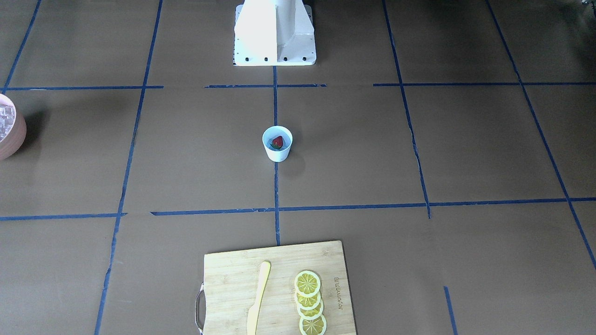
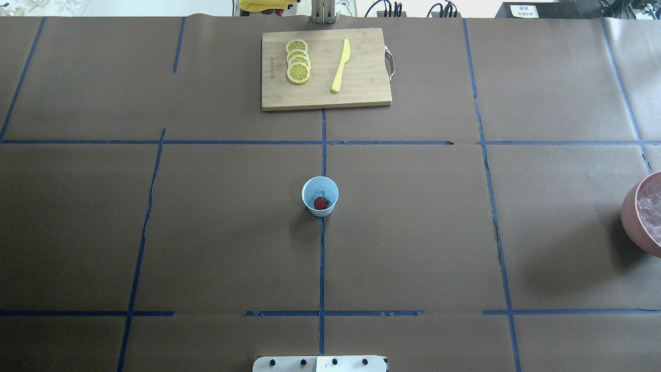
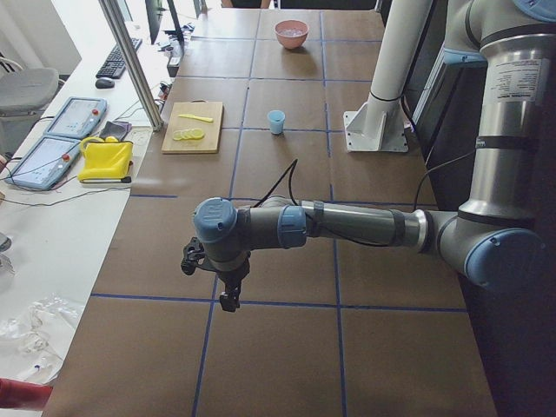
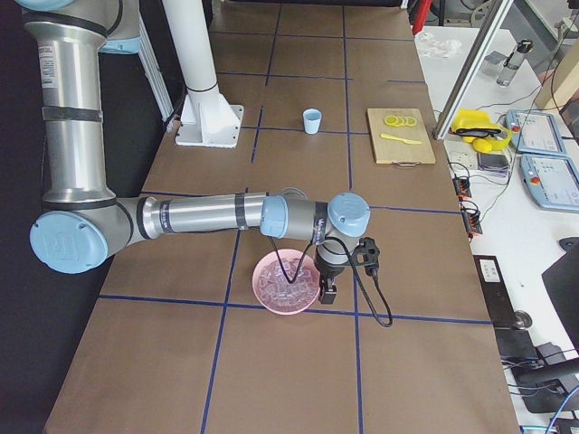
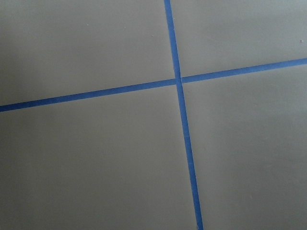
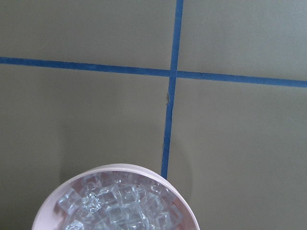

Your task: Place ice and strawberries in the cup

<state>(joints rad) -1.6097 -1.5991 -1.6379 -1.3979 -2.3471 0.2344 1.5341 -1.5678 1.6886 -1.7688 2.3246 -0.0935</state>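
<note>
Brown table (image 2: 206, 232), blue tape grid (image 2: 321, 258), white desk (image 3: 74, 230)

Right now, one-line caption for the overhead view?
Strawberry sits in the centered cup; ice fills the bowl at right edge.

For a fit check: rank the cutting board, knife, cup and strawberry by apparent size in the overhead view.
1. cutting board, clearly the largest.
2. knife and cup: not ranked, since the knife is longer but the cup is wider.
3. strawberry, the smallest, lying inside the cup.
</note>
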